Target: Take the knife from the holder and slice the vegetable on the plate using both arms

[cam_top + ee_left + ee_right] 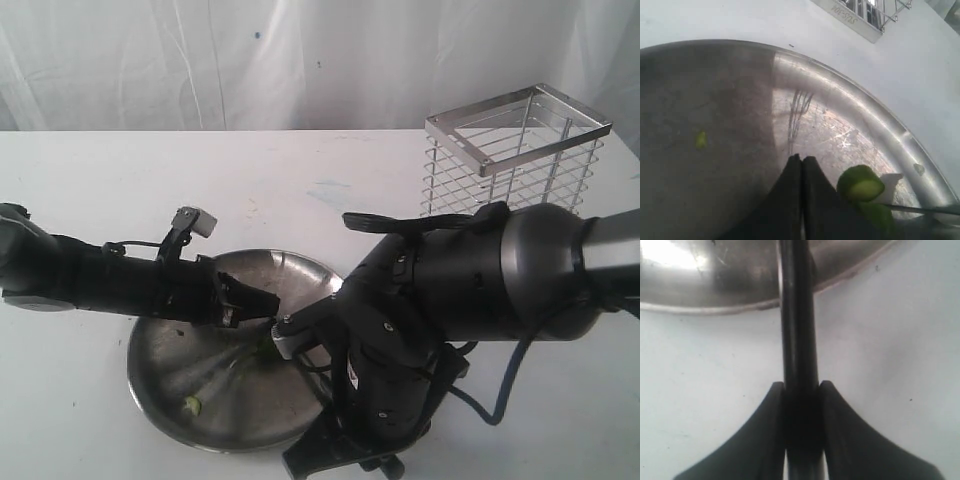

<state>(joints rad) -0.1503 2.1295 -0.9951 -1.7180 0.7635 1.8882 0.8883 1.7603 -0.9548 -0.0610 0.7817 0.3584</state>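
The steel plate [190, 365] lies at the table's front middle. My left gripper [250, 305] reaches over it from the left. In the left wrist view its fingers [790, 172] are shut together. The green pepper [862, 185] lies right beside one finger with its cut end showing. A small green slice [191, 404] rests near the plate's front. My right gripper [801, 386] is shut on the black knife [797, 315], which runs across the plate rim [715, 306]. That gripper is visible in the exterior view. The wire holder [515, 150] stands at the back right.
The holder's base [860, 15] shows past the plate [740, 100] in the left wrist view. The bulky right arm covers the plate's right side. White table [90, 420] surrounds the plate, with a white curtain behind.
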